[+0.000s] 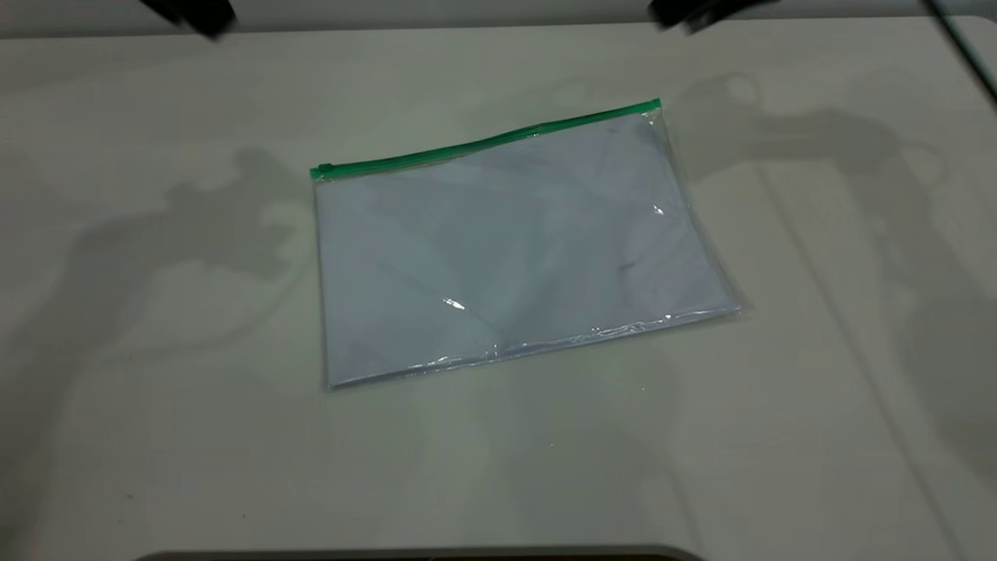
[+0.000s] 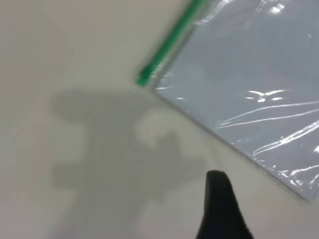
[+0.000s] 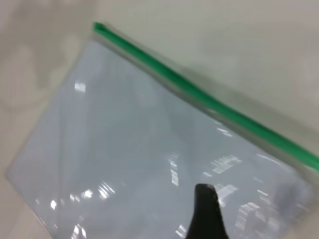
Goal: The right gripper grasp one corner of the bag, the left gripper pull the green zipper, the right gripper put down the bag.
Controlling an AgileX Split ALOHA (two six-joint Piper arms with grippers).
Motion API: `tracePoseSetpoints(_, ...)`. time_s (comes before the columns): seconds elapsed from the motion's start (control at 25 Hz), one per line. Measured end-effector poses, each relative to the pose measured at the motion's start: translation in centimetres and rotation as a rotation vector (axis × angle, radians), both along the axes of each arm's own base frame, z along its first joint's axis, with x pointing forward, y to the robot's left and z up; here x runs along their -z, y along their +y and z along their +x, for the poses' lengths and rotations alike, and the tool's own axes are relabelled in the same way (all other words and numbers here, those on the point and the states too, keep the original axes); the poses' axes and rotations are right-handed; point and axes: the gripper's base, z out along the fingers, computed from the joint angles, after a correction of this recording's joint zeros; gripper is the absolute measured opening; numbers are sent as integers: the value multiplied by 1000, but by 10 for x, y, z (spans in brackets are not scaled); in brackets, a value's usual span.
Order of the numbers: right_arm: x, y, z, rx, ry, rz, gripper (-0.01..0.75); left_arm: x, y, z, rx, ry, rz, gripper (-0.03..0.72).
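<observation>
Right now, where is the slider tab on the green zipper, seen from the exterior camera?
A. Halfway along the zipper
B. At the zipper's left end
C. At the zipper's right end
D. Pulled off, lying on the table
B: in the exterior view the small green slider tab sits at the left end of the green zipper, on the bag lying flat on the table.

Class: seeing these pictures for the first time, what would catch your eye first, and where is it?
The bag lies flat mid-table, its green zipper running along the far edge with the slider at the left end. Both grippers sit high at the far edge, left gripper and right gripper, casting shadows on the table.
</observation>
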Motion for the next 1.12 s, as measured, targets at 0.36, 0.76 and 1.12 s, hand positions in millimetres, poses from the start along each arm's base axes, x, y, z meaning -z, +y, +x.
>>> tracePoseSetpoints(0.36, -191, -15, -10, 175, -254, -147, 582, -108, 24, -38, -374, -96, 90, 538)
tracePoseSetpoints(0.76, -329, -31, -87, 459, -388, -149, 578, -192, 43, -128, -550, -99, 134, 539)
tracePoseSetpoints(1.12, -369, -18, -211, 416, -340, -86, 578, -240, 56, -216, -581, -329, 86, 539)
